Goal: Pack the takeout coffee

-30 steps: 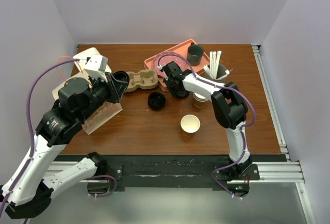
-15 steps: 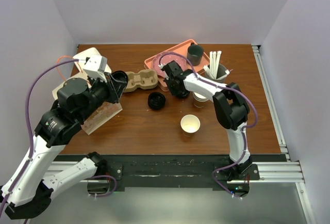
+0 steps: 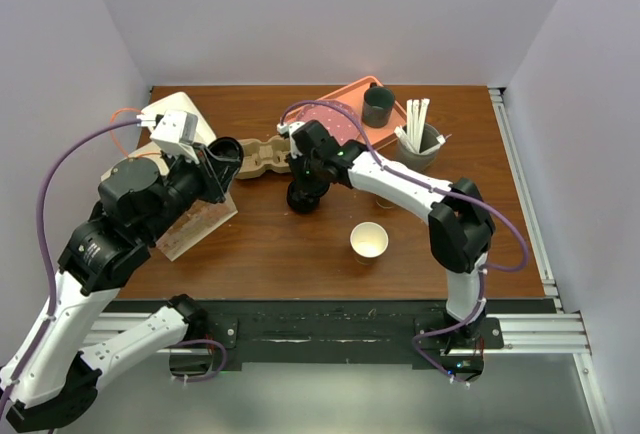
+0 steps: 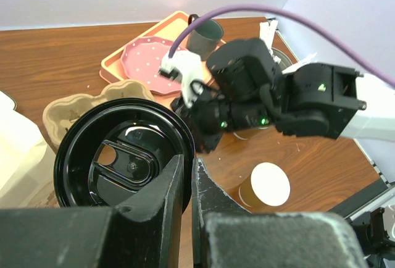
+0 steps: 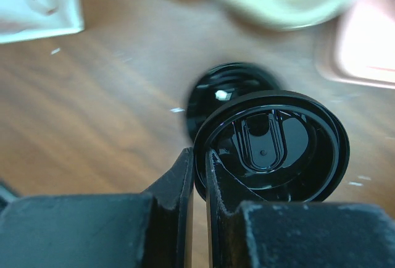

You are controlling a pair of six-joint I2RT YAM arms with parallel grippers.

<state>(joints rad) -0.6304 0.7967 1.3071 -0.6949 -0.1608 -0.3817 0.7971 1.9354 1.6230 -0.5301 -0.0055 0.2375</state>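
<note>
The brown table (image 3: 260,249) fills the middle of the top view, with the 2 arms reaching in from the lower edge. At upper centre lies a pink tray (image 3: 350,87), and left of it a pulp cup carrier (image 3: 262,157). The kraft cup (image 3: 368,241) stands upright and lidless at lower centre, its white inside showing, apart from both arms. The left gripper (image 4: 187,166), at centre left, is pressed onto the rim of 1 black sip lid (image 4: 117,163), held on edge beside the carrier. The right gripper (image 5: 199,157) pinches the rim of a second black lid (image 5: 274,147) just above a dark round thing (image 3: 303,199) on the table. That thing is blurred in the wrist view and is possibly more lids.
</note>
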